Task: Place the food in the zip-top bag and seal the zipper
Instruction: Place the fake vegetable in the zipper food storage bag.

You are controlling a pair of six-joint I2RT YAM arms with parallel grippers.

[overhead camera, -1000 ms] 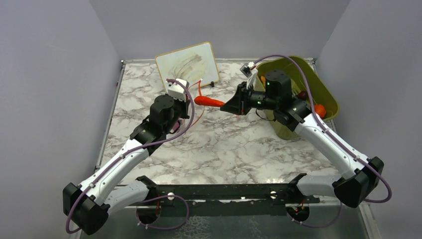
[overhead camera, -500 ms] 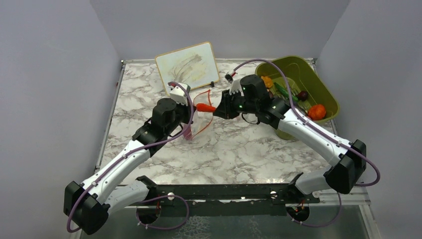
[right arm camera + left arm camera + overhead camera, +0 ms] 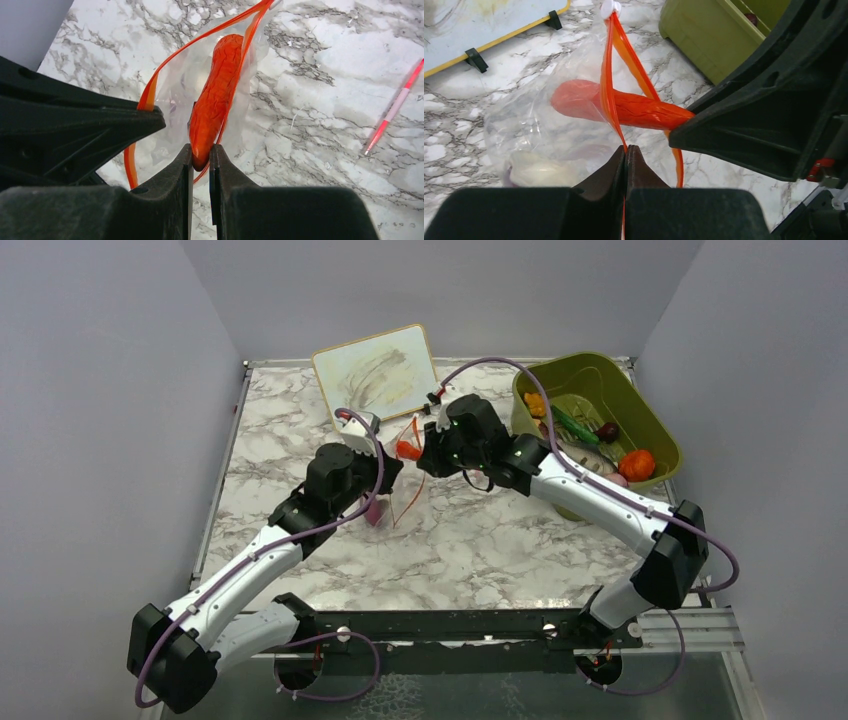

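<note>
Insertion of the carrot-like piece was judged to be the step in hand. The piece was clamped at its near end between the right fingers. Its long axis ran straight out from them, away from the wrist and through the mouth of the zip-top bag. Roughly the far half was seen behind clear plastic, with the near half outside.

The zipper was pinched by the left fingers, which were shut tight on one side of the strip. The mouth was thereby held as a narrow slit, with the other lip bowed outward around the piece. The two arms were met nose to nose over the tabletop, the right one reaching in from the side of the olive-green bin.

A pale bit was seen low in the bag. More food, an orange ball among it, was seen in the bin.

The coming move was judged to turn on that alignment. The piece would have to be pushed further along its own axis, past the strip, before being let go, or it could slide back out.
</note>
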